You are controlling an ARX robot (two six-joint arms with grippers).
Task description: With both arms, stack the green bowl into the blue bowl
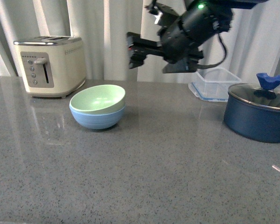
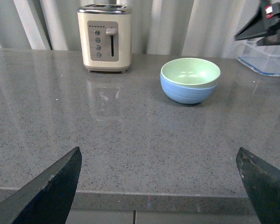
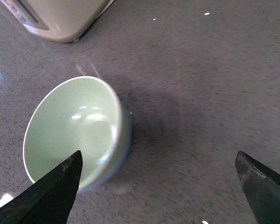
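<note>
Front view, green bowl [image 1: 99, 99] nested upright in blue bowl [image 1: 98, 118], mouth up, both jaws wide, empty

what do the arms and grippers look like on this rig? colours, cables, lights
The right arm is bulky matte black, with a black cable looping beside it, a green indicator light on top and a small red-and-white mark near the gripper. Both grippers' fingers are flat, tapered black blades with bare, unmarked faces.

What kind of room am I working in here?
Likely a kitchen: a grey speckled stone countertop holding a cream two-slot toaster, a dark navy lidded pot and a clear rectangular plastic container.
</note>
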